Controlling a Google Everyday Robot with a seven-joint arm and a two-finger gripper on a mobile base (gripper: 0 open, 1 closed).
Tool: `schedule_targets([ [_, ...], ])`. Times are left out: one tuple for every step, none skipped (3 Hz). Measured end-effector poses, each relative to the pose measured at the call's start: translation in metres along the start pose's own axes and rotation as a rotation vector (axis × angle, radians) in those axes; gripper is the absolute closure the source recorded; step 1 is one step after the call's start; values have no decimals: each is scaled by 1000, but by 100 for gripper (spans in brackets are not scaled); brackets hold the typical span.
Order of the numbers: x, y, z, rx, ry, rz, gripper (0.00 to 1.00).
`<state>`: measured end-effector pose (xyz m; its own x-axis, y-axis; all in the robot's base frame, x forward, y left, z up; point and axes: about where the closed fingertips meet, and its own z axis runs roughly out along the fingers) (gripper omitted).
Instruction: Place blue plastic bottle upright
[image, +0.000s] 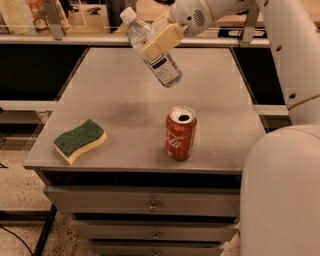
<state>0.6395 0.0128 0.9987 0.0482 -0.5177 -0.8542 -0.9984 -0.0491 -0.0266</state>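
The blue plastic bottle is clear, with a white cap at upper left and a pale label with a dark printed patch. It hangs in the air above the back of the grey table, tilted, cap up-left and base down-right. My gripper is shut on the bottle's upper body, its tan fingers across it. The white arm reaches in from the upper right.
A red soda can stands upright near the table's front middle, below the bottle. A green and yellow sponge lies at the front left. Drawers run under the tabletop. My white arm fills the lower right.
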Motion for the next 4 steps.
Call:
schedule_targets([
  [-1, -2, 2, 5, -5, 0, 100],
  [-1, -14, 2, 50, -20, -23, 100],
  [1, -38, -2, 141, -95, -70, 100],
  [7, -54, -7, 216, -196, -93, 100],
])
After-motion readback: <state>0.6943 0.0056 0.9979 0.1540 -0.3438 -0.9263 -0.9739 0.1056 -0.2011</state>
